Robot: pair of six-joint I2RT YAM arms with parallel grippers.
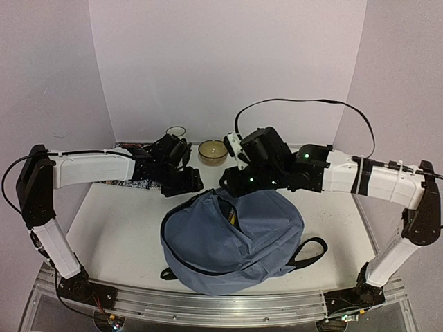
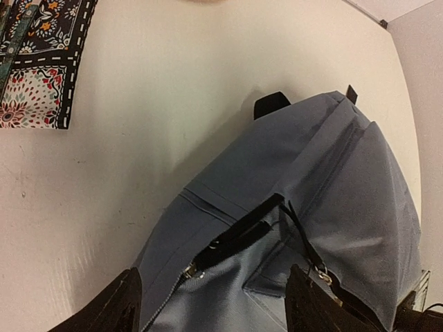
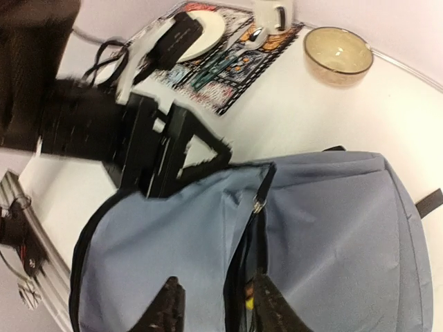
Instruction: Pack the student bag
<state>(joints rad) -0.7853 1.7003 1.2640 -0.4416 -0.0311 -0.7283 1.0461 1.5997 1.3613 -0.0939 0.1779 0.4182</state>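
The student bag [image 1: 232, 238] is a large grey-blue backpack lying in the middle of the table, its main zipper partly open at the top. My left gripper [image 1: 183, 181] is at the bag's top left edge. In the left wrist view its fingers [image 2: 118, 308] are spread wide over the bag [image 2: 332, 187], with the zipper pulls [image 2: 190, 271] between them. My right gripper [image 1: 235, 181] hovers over the bag's top. In the right wrist view it [image 3: 216, 311] is open and straddles the edge of the open zipper slit [image 3: 252, 249]. Something yellow [image 3: 248, 302] shows inside the slit.
A patterned placemat [image 3: 228, 69] lies at the back left with a white plate [image 3: 204, 31] and a white mug [image 3: 271, 14]. A tan bowl [image 1: 212, 151] stands behind the bag. White walls close the back and sides.
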